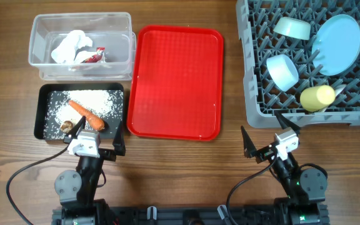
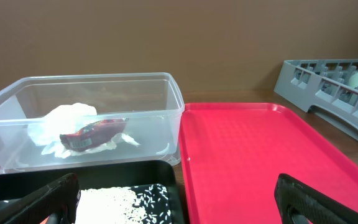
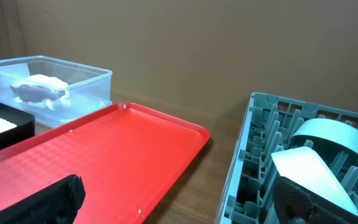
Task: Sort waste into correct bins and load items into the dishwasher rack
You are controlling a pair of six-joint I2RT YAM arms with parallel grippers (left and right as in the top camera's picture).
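Both sets of fingers, left (image 1: 95, 145) and right (image 1: 271, 135), stand spread wide and empty near the front edges of the black tray and the rack. Left of the red tray the black tray (image 1: 44, 122) holds rice (image 1: 95, 103), carrot (image 1: 87, 116) and scrap (image 1: 67, 126), the clear tub (image 1: 120, 30) behind it napkin (image 1: 70, 47) and wrapper (image 1: 93, 57). Right of the tray the rack (image 1: 255, 94) carries plate (image 1: 337, 44), both bowls (image 1: 282, 70) and cup (image 1: 317, 97), so sorting looks finished; best keep both arms back.

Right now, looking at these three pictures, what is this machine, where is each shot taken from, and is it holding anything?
Two small robot arms sit at a wooden table. The top picture looks straight down; the other two come from cameras on each wrist. The left gripper and right gripper both have open jaws and hold nothing. A clear tub holds a napkin and red wrapper. A black tray holds rice, a carrot piece and a brown scrap. The red tray is bare. The grey rack carries a plate, two bowls and a yellow cup.
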